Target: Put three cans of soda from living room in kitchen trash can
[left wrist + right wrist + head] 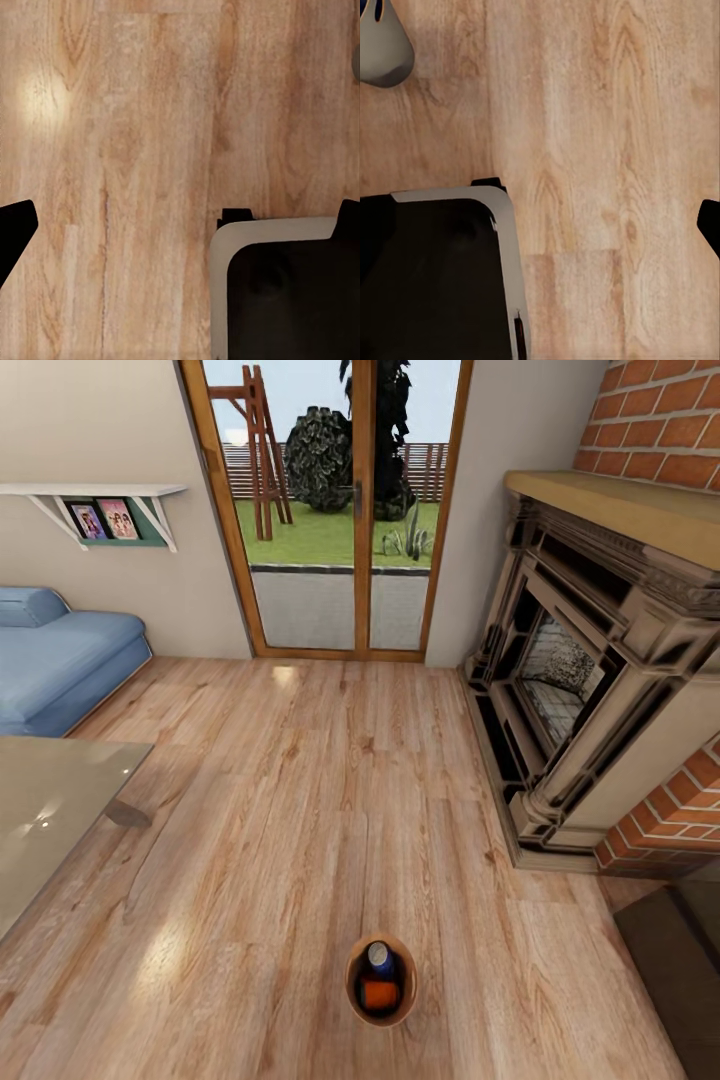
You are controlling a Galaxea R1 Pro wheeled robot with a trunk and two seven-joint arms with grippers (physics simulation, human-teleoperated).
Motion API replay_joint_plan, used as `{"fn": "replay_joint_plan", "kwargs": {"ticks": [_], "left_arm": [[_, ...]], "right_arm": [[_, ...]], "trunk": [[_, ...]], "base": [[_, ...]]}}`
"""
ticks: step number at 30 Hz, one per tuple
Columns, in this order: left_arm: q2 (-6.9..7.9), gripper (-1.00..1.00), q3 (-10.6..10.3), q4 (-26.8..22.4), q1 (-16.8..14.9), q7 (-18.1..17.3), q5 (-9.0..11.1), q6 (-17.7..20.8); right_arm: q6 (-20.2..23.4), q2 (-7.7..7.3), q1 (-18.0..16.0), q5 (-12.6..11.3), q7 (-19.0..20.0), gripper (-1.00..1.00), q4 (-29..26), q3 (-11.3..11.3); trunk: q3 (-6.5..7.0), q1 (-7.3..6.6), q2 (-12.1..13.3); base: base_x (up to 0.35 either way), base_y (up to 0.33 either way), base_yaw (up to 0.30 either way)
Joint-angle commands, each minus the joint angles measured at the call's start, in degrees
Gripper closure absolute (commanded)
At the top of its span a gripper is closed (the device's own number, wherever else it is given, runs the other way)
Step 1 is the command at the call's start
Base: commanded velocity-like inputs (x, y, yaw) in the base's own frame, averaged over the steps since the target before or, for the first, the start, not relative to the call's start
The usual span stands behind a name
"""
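The tash can, a small round bin with a copper-brown inside, stands on the wood floor just in front of me. Two cans of soda lie in it: a dark blue one with a silvery top and an orange one. The bin's grey outer wall also shows in the right wrist view. My left gripper hangs open over bare planks, its dark fingertips far apart. My right gripper is open too, with one fingertip visible against the floor.
This is the living room. A blue sofa and a glass-topped low table stand at the left, an ornate fireplace with brick chimney at the right, a glass door straight ahead. My dark base shows under both wrists.
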Motion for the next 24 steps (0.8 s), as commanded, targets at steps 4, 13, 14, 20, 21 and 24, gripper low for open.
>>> {"fn": "replay_joint_plan", "kwargs": {"ticks": [4, 13, 14, 20, 21, 24], "left_arm": [[-0.03, -1.00, -0.1, 0.0, 0.0, 0.0, -0.1, 0.0], [-0.04, -1.00, -0.2, 0.0, 0.0, -0.1, -0.4, 0.0], [-0.04, -1.00, -0.2, 0.0, 0.0, -0.1, -0.4, 0.0], [-0.05, -1.00, -0.3, 0.0, 0.0, -0.1, -0.5, 0.0], [-0.03, -1.00, -0.3, 0.0, 0.0, -0.1, -0.5, 0.0], [0.00, -1.00, -0.3, 0.0, 0.0, -0.1, -0.4, 0.0]], "right_arm": [[0.0, -0.01, 0.0, 0.1, 0.0, -1.00, 0.1, 0.0], [0.1, 0.03, 0.0, 0.0, 0.0, -1.00, 0.9, -0.1], [0.1, 0.03, 0.0, 0.0, 0.0, -1.00, 1.3, -0.1], [0.1, 0.03, 0.0, 0.0, 0.0, -1.00, 3.3, 0.0], [0.1, 0.03, 0.0, 0.0, 0.0, -1.00, 3.5, 0.0], [0.2, 0.07, 0.0, 0.1, 0.0, -1.00, 3.7, 0.0]], "trunk": [[0.00, 0.00, 0.0], [0.00, 0.00, 0.0], [0.00, 0.00, 0.0], [0.00, 0.00, 0.0], [0.00, 0.00, 0.0], [0.00, 0.00, 0.0]], "base": [[0.000, 0.000, 0.000], [0.000, 0.000, 0.000], [0.000, 0.000, 0.000], [0.000, 0.000, 0.000], [0.000, 0.000, 0.000], [0.000, 0.000, 0.000]]}}
